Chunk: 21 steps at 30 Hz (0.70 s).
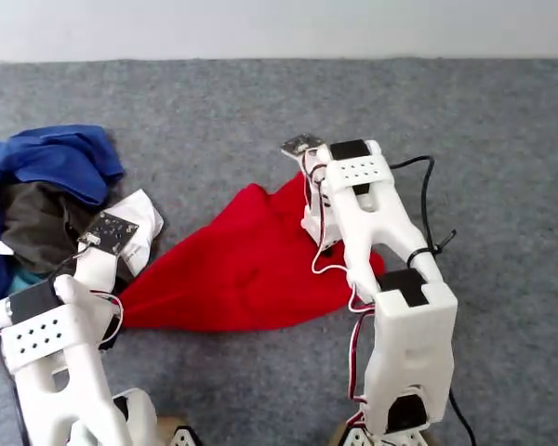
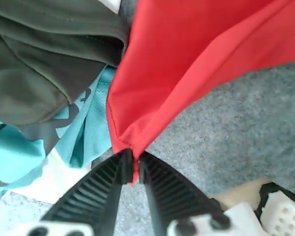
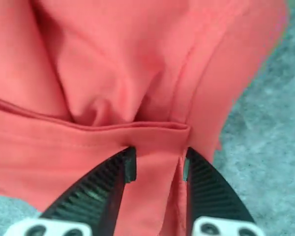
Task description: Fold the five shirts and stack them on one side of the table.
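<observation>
In the middle of the table lies the red shirt, spread loosely over the grey surface and drawn to a point at its lower left corner. The left wrist view shows what the high view hides under the arm: the left gripper is pressed together on that very corner, a sliver of red cloth pinched between its ribbed black fingers. At the shirt's other side the right gripper comes down on the upper right edge. Its own view shows a hemmed fold of red cloth lying between the jaws, which stand a little apart around it, not yet gripping.

Left of the red shirt sits a heap of the other shirts – a blue shirt on top, a dark shirt below it, a white shirt just beside the left arm. From the left wrist, a teal shirt shows under the dark one, touching the red shirt's edge.
</observation>
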Available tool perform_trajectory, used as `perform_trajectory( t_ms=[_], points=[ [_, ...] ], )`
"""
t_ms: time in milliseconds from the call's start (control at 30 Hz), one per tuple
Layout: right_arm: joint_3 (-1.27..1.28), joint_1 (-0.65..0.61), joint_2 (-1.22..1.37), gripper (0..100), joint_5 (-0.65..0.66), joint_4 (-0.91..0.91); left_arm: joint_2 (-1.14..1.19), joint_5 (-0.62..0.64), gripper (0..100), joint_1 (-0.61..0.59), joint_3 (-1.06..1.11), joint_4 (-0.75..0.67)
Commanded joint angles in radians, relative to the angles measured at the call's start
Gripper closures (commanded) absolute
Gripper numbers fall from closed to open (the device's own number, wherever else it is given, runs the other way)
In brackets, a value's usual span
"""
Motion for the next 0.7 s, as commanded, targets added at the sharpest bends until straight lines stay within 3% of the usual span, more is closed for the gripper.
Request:
perform_trajectory(
  t_ms=[0,333,500,667],
  points=[
    [-0.046,0.015,0.004,82.7,-0.014,-0.027,-0.020,-0.008,99,-0.002,-0.007,-0.012],
    [-0.046,0.007,0.031,83.2,-0.017,-0.102,-0.020,-0.006,99,-0.002,-0.038,-0.006],
    [-0.046,0.007,0.030,96.0,-0.017,-0.097,-0.020,-0.006,99,-0.002,-0.031,-0.006],
    [-0.048,0.013,0.024,95.6,-0.009,-0.093,-0.020,-0.006,99,-0.002,-0.031,-0.005]
  ],
)
